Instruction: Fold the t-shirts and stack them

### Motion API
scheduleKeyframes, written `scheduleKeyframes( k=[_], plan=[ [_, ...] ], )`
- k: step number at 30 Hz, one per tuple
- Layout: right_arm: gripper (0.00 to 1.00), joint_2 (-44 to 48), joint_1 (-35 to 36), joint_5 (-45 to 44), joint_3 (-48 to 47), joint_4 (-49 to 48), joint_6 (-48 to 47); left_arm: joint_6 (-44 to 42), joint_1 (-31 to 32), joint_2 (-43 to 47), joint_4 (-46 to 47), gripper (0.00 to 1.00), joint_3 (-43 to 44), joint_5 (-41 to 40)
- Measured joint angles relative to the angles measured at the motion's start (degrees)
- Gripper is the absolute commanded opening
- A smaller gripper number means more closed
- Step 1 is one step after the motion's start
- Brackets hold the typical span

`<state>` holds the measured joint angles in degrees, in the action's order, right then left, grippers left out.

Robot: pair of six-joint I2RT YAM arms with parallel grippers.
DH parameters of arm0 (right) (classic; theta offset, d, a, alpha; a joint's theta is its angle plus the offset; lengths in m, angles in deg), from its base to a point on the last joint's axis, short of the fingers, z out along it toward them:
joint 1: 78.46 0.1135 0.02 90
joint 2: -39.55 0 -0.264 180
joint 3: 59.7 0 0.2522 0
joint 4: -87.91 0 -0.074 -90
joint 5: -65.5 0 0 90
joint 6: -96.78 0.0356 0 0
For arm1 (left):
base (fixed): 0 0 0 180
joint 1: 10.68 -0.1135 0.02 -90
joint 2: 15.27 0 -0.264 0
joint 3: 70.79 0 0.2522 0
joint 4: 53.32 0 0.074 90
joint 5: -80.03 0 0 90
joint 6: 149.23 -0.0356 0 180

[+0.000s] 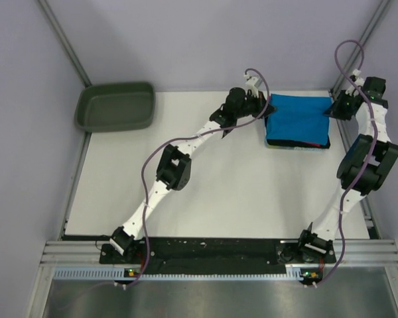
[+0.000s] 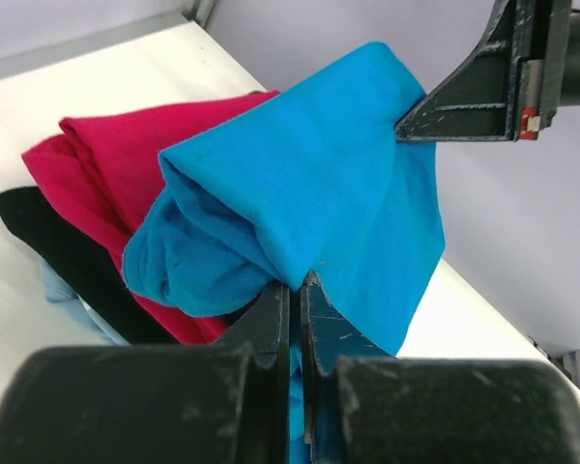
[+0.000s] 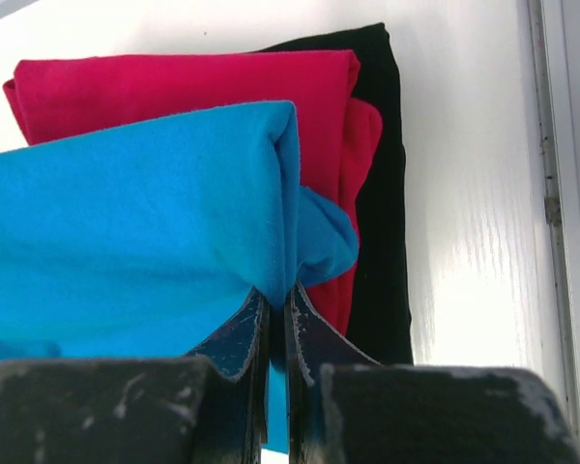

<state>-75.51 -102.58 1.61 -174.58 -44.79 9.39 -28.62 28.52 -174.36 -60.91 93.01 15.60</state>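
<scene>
A white table top [image 1: 205,199] is being enclosed on three sides by pale lilac walls [image 1: 199,40]. The far corners are being framed by two slanting aluminium struts, one at the left [image 1: 63,40] and one at the right [image 1: 371,30]. The near edge is being bordered by a ribbed metal rail [image 1: 219,262], with a black plate [image 1: 212,246] lying along it. Below that, a dull grey metal sheet [image 1: 219,298] is being shown (floor or shelf cannot be told). A dark olive-green tub [image 1: 115,106] is being kept at the table's far left corner. Soft, even light is being thrown back off the table top as a pale sheen.
</scene>
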Motion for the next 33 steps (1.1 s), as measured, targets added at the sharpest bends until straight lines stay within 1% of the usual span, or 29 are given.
scheduleKeyframes(
  k=[3,6,8,10,12,14,15,17,20,22,23,24,27,28,29,30,33],
  plan=[
    [0.01,-2.40,0.44,-0.57,-2.43,-0.13,-0.09,-0.15,0.31,-0.22,1.46,0.00,0.07,-1.92],
    [0.09,-4.07,0.79,-1.11,-3.63,-0.35,-0.11,-0.72,0.57,-0.79,2.82,0.00,0.11,-3.80],
    [0.15,-4.74,0.94,-1.51,-4.07,-0.52,-0.20,-1.07,0.66,-1.33,3.15,0.14,0.11,-4.72],
    [0.24,-5.57,1.14,-2.12,-4.81,-0.48,-0.39,-1.77,0.68,-1.88,3.76,0.35,0.11,-5.60],
    [0.25,-6.73,1.31,-3.56,-5.95,-0.90,-0.79,-2.49,0.59,-2.32,3.89,0.43,0.11,-6.69],
    [0.29,-7.69,1.31,-5.22,-6.78,-1.18,-1.14,-3.41,0.50,-2.45,3.93,0.49,0.11,-7.85],
    [0.32,-8.07,1.31,-5.75,-7.10,-1.14,-1.18,-4.00,0.31,-2.45,3.87,0.51,0.11,-8.52],
    [0.34,-8.76,1.31,-6.86,-8.04,-1.09,-1.18,-5.25,0.00,-2.45,3.87,0.54,0.31,-9.22],
    [0.41,-9.11,1.31,-8.57,-8.94,-1.09,-1.22,-7.52,-0.72,-2.45,3.06,0.54,1.90,-9.53],
    [0.44,-9.11,1.31,-9.25,-9.64,-0.94,-1.18,-8.57,-1.36,-2.45,2.03,0.54,3.58,-9.46],
    [0.45,-9.07,1.38,-9.66,-9.97,-0.98,-1.36,-9.07,-1.81,-2.45,1.01,0.55,4.83,-9.03],
    [0.45,-8.96,1.51,-10.14,-10.40,-0.96,-1.44,-9.35,-2.23,-2.45,0.13,0.57,5.81,-8.41],
    [0.47,-7.85,2.36,-11.93,-10.80,-1.25,-2.51,-9.68,-3.91,-1.92,-3.15,0.59,8.11,-5.14],
    [0.47,-7.15,3.04,-12.31,-10.80,-1.27,-2.80,-9.64,-4.46,-1.51,-4.96,0.60,8.35,-3.82],
    [0.48,-6.49,3.96,-12.63,-10.80,-1.44,-3.17,-9.62,-5.09,-0.90,-7.02,0.66,8.39,-2.51],
    [0.48,-5.75,5.40,-12.90,-10.80,-1.84,-3.65,-9.64,-5.73,-0.28,-9.42,0.69,8.39,-1.29],
    [0.48,-4.72,11.37,-13.86,-12.63,-3.19,-4.85,-10.12,-7.58,2.75,-15.54,0.71,5.79,2.08]
  ],
)
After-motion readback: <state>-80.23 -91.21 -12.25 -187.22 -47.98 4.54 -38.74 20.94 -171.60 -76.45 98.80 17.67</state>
